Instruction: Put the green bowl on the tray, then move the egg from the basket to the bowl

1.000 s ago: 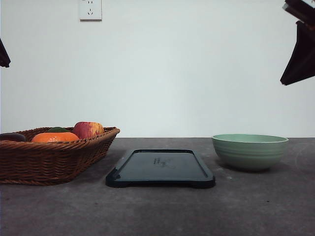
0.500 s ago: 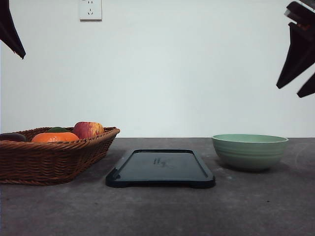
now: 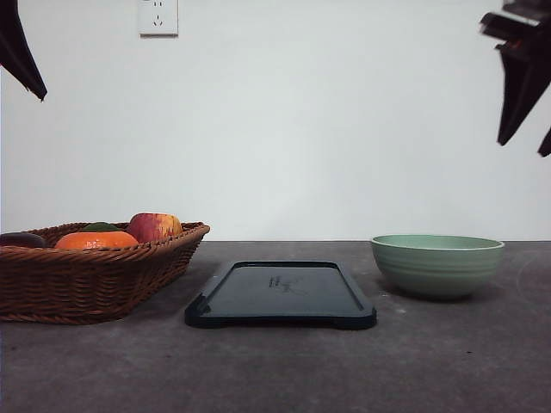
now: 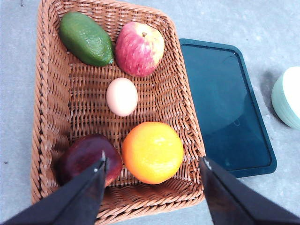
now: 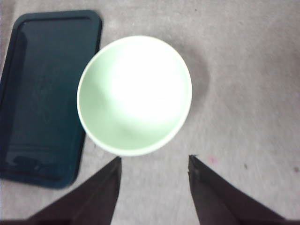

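Basket (image 3: pixel 90 271) on the left with the egg (image 4: pixel 122 96) sitting in it, tray (image 3: pixel 281 295) in the middle, bowl (image 3: pixel 437 265) off right on the table (image 3: pixel 275 370).

Sage-green bowl (image 3: pixel 437 265), navy tray (image 3: pixel 281 294), brown woven basket (image 3: pixel 86 275).

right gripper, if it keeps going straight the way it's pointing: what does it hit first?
Probably the bowl: the right gripper points down with jaws open, the bowl's near rim just ahead of its fingertips. Depth is unclear; it could land on bare table instead.
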Available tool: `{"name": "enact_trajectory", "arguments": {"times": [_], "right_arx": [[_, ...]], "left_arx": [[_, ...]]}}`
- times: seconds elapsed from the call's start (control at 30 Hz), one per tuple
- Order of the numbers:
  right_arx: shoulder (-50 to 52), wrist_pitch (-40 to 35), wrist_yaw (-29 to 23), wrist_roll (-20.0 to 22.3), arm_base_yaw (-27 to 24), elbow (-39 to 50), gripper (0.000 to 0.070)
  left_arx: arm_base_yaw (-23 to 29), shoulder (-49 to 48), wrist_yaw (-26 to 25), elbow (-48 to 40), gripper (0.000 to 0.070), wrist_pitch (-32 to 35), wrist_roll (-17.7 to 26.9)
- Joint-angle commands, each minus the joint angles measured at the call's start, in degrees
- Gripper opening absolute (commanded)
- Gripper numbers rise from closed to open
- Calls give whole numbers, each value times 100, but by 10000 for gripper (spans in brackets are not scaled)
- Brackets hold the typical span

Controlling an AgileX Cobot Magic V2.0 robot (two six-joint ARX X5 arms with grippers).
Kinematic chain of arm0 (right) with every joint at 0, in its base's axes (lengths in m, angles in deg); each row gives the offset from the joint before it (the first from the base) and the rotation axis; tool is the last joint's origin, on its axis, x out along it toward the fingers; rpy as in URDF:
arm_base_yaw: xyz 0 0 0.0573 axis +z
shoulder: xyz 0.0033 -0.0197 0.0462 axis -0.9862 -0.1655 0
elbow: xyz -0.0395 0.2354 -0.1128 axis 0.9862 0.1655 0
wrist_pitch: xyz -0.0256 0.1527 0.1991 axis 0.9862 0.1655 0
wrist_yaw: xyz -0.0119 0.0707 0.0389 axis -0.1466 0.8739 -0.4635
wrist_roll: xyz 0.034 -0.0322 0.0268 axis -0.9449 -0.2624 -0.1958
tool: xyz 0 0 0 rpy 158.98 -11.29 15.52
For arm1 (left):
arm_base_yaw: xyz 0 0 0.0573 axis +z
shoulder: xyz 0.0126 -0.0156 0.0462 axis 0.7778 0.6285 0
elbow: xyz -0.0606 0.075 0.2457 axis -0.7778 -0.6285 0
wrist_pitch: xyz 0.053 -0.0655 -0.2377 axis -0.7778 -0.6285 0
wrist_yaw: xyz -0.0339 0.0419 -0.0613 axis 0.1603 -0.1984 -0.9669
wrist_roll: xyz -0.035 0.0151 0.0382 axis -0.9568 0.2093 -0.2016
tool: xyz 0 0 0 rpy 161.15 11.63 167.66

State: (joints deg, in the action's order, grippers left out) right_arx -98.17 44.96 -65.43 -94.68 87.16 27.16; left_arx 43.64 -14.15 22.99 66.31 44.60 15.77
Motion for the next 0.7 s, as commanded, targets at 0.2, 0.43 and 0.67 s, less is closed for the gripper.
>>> {"name": "enact_trajectory", "arguments": {"times": [0.2,0.43,0.67], "right_arx": [[-1182,58,-36,355,-105,-748,282],[-1963,57,-176,538,-250,-1094,281],[-2491,-8,-133,637,-285,-1142,281]], "left_arx": [[-15,26,-10,149,391,200,-87],[-15,26,-10,149,391,219,-87],[-15,26,-8,149,391,216,-87]]}}
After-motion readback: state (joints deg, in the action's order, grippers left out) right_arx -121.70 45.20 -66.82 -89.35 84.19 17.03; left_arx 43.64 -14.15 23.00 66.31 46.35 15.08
